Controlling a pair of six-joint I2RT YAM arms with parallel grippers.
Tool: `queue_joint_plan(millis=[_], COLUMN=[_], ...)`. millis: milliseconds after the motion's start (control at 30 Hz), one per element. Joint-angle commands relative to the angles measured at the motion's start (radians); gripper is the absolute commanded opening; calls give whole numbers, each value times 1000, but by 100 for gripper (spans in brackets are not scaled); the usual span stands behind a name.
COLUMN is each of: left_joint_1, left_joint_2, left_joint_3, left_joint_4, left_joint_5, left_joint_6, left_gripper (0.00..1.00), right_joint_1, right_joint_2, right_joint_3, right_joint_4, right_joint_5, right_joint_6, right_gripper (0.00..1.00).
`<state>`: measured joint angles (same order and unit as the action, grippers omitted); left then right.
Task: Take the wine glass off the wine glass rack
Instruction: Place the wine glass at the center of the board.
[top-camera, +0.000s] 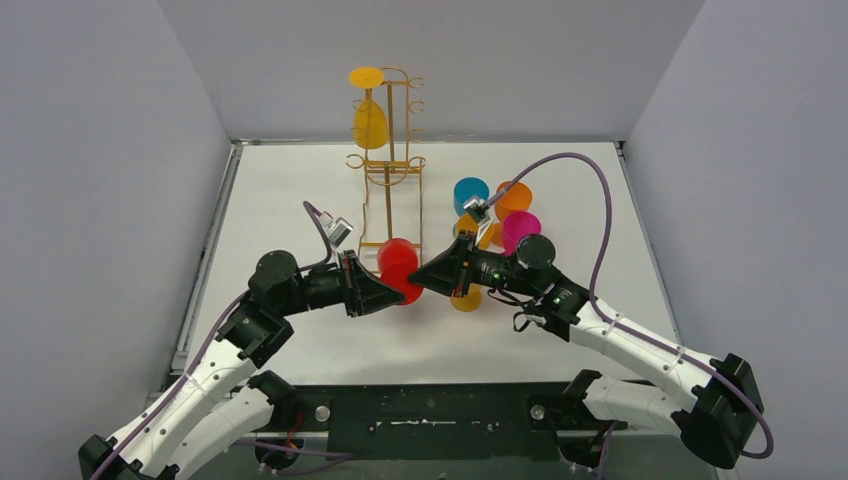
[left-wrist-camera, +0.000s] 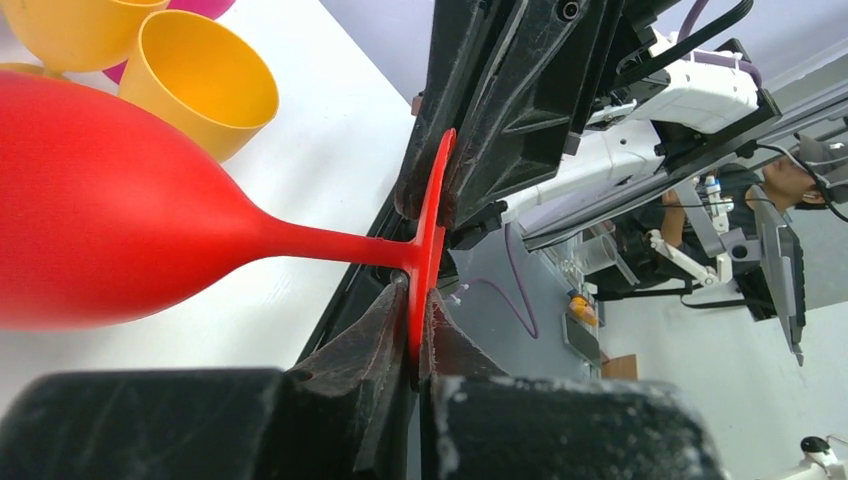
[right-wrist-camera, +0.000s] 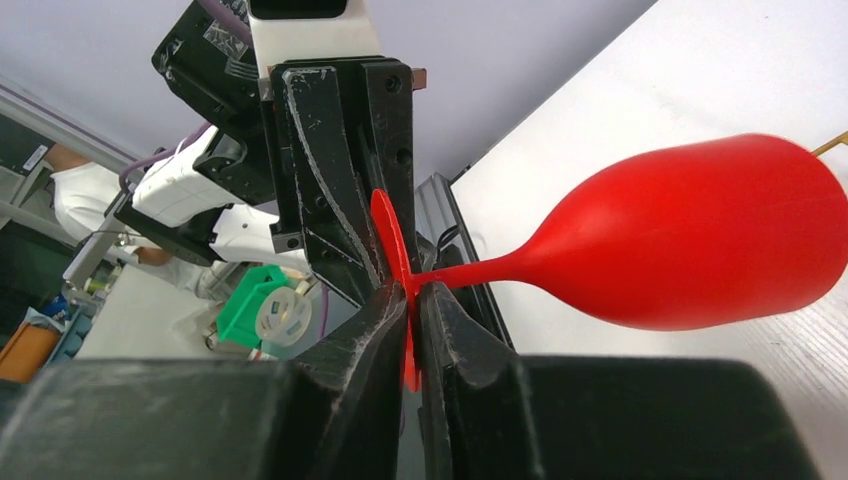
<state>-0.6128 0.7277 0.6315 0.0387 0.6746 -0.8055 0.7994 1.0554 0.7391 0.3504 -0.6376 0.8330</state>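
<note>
Over the bench (top-camera: 290, 200), just in front of the wine glass rack (top-camera: 390, 140), the left tool (left-wrist-camera: 417, 300) and right tool (right-wrist-camera: 411, 300) each pinch the round foot of the red wine glass (top-camera: 398, 266), which hangs with its bowl below the foot.

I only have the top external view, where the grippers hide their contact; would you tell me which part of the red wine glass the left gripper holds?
Observer: In the left wrist view, the left gripper is shut on the thin round foot of the red wine glass, not on its stem or bowl.
Operator: Thank you. Where does the right gripper hold it?
Observer: In the right wrist view, the right gripper pinches the opposite edge of that same foot, facing the left gripper.
</note>
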Motion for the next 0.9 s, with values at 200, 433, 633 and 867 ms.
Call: queue_joint_plan(millis=[200,433,633,867], left_joint_1=[-5,-5,-5,-5], left_joint_2=[-112,-234,-353,-409], left_joint_3=[-12,-94,-186,-283], left_joint_4=[-84,-23,100,309], left_joint_5=[-128,-197,-130,85], left_joint_6=[127,174,257,408], left_gripper=[0,0,0,0], right_joint_1=[2,1,-1,-84], right_joint_2=[-47,-132,-203,-125], right_joint_3=[49,121,153,210], right_joint_4=[23,-123,-368,-490], right_joint_5=[41,193,516,362], right_joint_6=[-18,-87,-131,-144], right_gripper=[48,62,75,82])
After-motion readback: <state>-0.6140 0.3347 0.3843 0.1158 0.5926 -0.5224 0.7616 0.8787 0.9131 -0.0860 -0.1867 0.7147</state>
